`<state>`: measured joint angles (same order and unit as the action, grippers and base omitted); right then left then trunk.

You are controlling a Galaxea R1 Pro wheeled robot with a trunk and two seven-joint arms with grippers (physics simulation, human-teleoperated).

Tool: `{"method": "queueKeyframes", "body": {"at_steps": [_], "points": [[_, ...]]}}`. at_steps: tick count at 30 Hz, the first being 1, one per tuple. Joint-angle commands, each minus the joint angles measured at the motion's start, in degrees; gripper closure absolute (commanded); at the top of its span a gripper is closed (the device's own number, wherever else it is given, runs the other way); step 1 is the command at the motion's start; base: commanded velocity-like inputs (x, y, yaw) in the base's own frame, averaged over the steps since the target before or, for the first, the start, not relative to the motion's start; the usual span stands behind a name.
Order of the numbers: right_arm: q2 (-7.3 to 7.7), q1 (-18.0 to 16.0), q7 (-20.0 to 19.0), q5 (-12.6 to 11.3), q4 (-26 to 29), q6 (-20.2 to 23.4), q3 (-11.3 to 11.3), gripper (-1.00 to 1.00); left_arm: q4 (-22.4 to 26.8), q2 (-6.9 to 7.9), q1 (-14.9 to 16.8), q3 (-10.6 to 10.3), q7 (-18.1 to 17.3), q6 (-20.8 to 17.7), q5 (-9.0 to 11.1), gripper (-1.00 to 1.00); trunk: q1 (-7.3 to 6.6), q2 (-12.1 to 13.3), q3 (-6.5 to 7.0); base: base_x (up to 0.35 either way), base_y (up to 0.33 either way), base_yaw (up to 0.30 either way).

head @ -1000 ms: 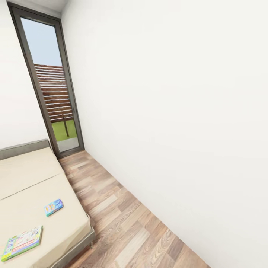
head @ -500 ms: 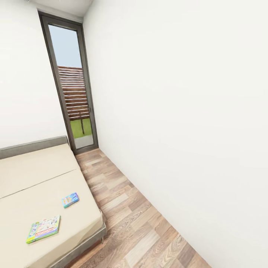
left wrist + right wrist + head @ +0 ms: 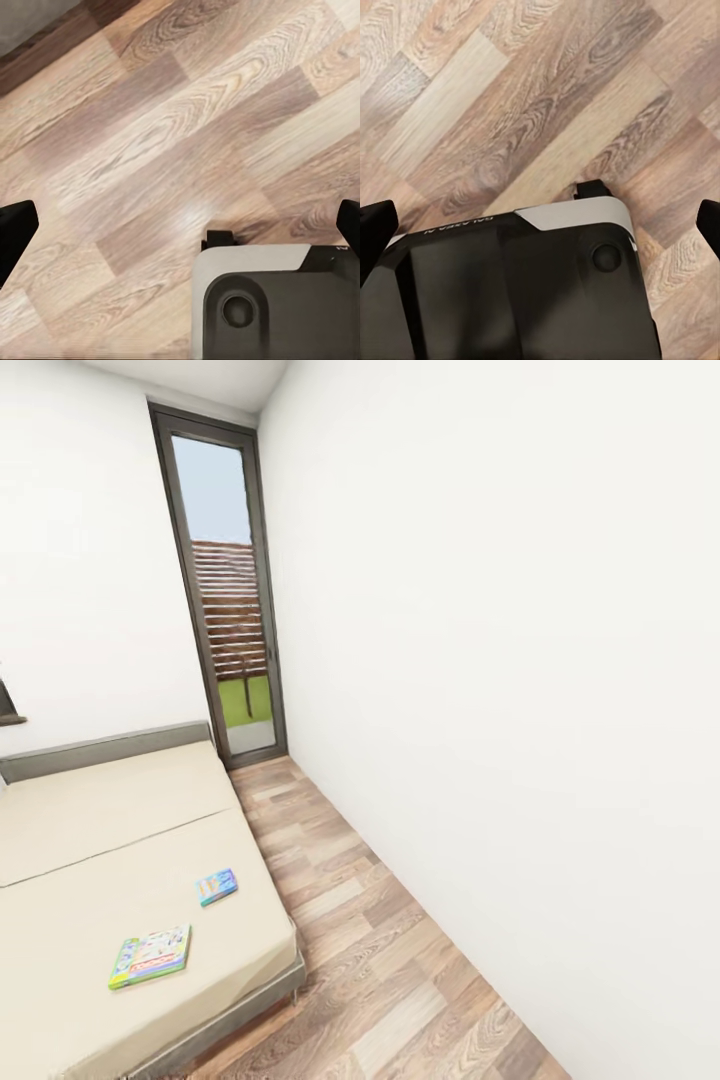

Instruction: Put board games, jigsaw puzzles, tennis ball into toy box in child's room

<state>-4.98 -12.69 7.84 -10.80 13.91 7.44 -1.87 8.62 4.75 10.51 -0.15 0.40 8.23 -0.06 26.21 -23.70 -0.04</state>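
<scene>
Two board games lie flat on the beige bed (image 3: pixel 100 840). The larger, green-edged board game (image 3: pixel 151 956) is near the bed's front corner, and the smaller blue board game (image 3: pixel 217 886) lies a little farther back, close to the bed's side edge. In the left wrist view my left gripper (image 3: pixel 180 225) is open, its dark fingertips (image 3: pixel 15 232) far apart over the wooden floor with nothing between them. My right gripper (image 3: pixel 540 225) is open too, above the floor and my own base (image 3: pixel 510 292). The table, toy box, puzzles and tennis ball are out of view.
A strip of wooden floor (image 3: pixel 380 960) runs between the bed and a long white wall (image 3: pixel 520 660) on the right. A tall glass door (image 3: pixel 232 590) stands at the far end. The bed's grey frame (image 3: pixel 240 1010) edges the floor strip.
The whole head picture has shifted right, so the camera has turned left. More of the bed now shows, and the two board games sit farther right in the picture.
</scene>
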Motion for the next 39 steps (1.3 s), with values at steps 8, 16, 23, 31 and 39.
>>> {"method": "queueKeyframes", "body": {"at_steps": [8,16,23,31,39], "points": [[-0.11,0.03,0.24,-0.28,0.15,0.30,-0.12,-1.00,-0.09,-0.03,0.04,-0.02,0.04,0.21,-0.03,-1.00,-0.42,0.78,0.34,0.000,0.000,0.286],[-0.11,0.03,0.24,-0.28,0.15,0.30,-0.06,-1.00,-0.09,-0.04,0.04,-0.02,0.04,0.21,-0.03,-1.00,-0.42,0.78,0.34,0.000,0.000,0.288],[-0.12,0.03,0.25,-0.28,0.15,0.30,-0.06,-1.00,-0.09,-0.08,0.04,-0.02,0.04,0.21,-0.06,-1.00,-0.42,0.78,0.34,0.000,0.000,0.288],[-0.12,0.03,0.42,-0.28,0.15,0.30,-0.06,-1.00,-0.17,-0.09,0.04,-0.02,0.04,0.21,-0.11,-1.00,-0.42,0.78,0.34,0.000,0.000,0.289],[-0.82,0.03,5.17,-0.28,0.15,0.37,-0.06,-1.00,-0.27,-0.09,0.04,-0.02,0.04,0.21,-0.12,-1.00,-0.42,0.78,0.24,0.000,0.000,0.289]]}}
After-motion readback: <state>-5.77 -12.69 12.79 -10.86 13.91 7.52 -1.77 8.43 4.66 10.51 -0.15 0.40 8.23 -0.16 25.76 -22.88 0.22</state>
